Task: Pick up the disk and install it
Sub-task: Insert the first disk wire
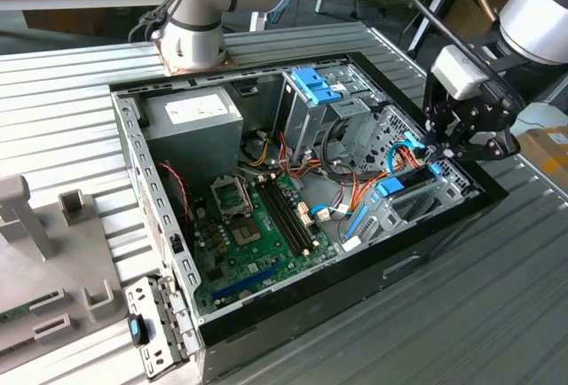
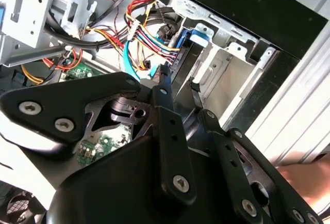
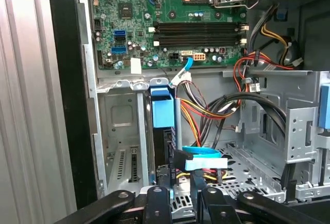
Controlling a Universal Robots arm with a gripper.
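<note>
We judge installation under way: the gripper (image 1: 441, 151), fingers part open, holds nothing, and the disk (image 3: 162, 111) already sits upright in the case (image 1: 417, 261) bay directly below; seating needs straight downward pressure.

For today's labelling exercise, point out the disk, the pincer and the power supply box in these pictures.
disk (image 3: 162, 111): first wrist view, on its bright blue carrier end.
pincer (image 1: 446, 151): exterior view, midway between its fingertips.
power supply box (image 1: 193, 117): exterior view, on its grey top face.
</note>
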